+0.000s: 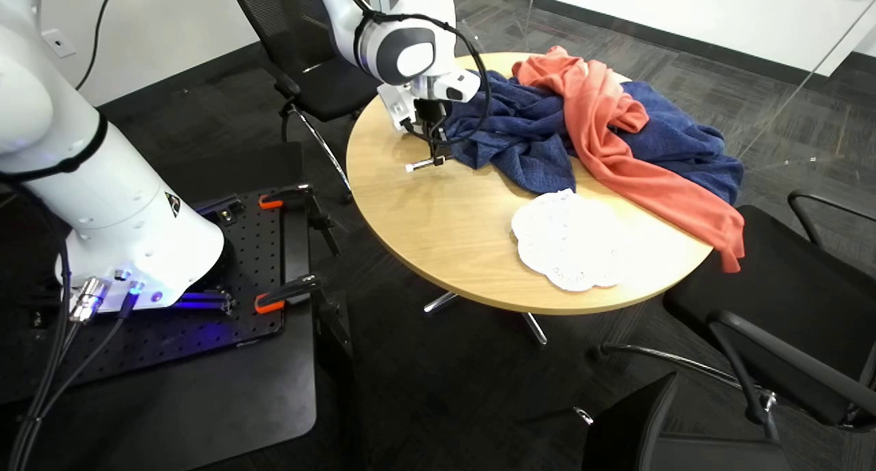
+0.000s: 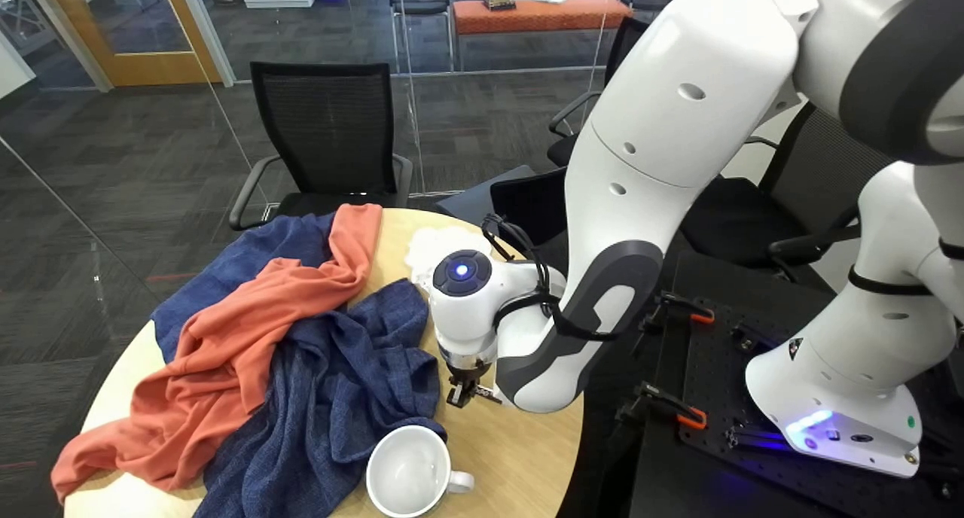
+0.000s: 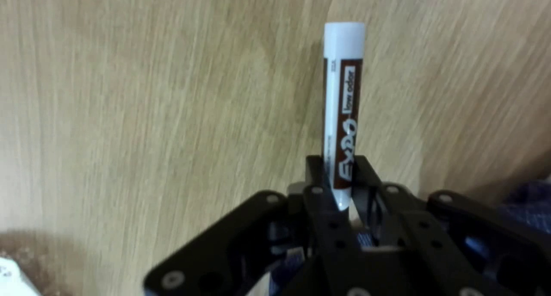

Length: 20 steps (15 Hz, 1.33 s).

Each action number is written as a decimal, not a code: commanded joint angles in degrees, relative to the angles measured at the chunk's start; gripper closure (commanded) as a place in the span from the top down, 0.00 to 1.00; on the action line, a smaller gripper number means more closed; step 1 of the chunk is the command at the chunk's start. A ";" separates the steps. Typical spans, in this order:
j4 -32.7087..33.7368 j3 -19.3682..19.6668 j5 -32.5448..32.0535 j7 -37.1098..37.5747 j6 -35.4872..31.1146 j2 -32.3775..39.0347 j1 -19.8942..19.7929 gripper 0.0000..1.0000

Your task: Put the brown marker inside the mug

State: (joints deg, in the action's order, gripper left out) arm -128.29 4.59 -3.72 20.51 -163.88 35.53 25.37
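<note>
The brown marker [image 3: 344, 111] has a white end and a brown label; it also shows in both exterior views [image 1: 421, 164] [image 2: 488, 394]. My gripper [image 3: 338, 171] is shut on the marker near its tapered end, with most of the marker sticking out sideways. In both exterior views the gripper [image 1: 438, 160] [image 2: 461, 399] points down and appears to hold the marker a little above the table. The white mug [image 2: 407, 473] stands upright with its open top up and its handle toward the robot side. It is apart from the gripper. I cannot make it out in the wrist view.
A dark blue cloth [image 2: 346, 382] lies crumpled beside the mug and gripper. An orange cloth [image 1: 616, 142] lies over it. A white scalloped mat [image 1: 568, 242] lies on the round wooden table [image 1: 438, 231]. Black chairs [image 1: 773, 307] stand around the table.
</note>
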 commanded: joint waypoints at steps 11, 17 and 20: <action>-9.63 -17.17 8.03 -17.01 -4.69 -23.82 -11.05 0.05; -8.39 -26.35 16.75 -28.27 -7.31 -22.11 -15.81 0.05; -8.39 -27.03 16.94 -28.55 -7.34 -21.94 -16.11 0.20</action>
State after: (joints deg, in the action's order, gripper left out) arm -136.74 -22.18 13.98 -8.75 -171.18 13.48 9.57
